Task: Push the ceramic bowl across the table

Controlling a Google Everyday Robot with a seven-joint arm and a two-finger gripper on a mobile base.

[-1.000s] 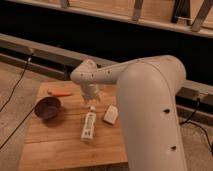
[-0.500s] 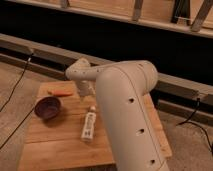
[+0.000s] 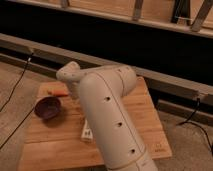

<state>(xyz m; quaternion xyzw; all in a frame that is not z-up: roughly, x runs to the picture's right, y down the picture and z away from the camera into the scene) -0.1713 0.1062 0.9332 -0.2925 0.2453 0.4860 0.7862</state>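
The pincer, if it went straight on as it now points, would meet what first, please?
Hard to say: the pincer is hidden behind the arm above the table. The arm's end points almost straight down, so probably the table top.

One table (image 3: 150, 125) in shot, and on it there's just one ceramic bowl (image 3: 47, 108), one small orange item (image 3: 60, 93) and one white bottle (image 3: 87, 134) peeking out. One robot arm (image 3: 110, 115) fills the middle, its single gripper hidden behind it. Two dark cables (image 3: 15, 87) trail over the left floor, and at least one more cable (image 3: 193, 113) on the right
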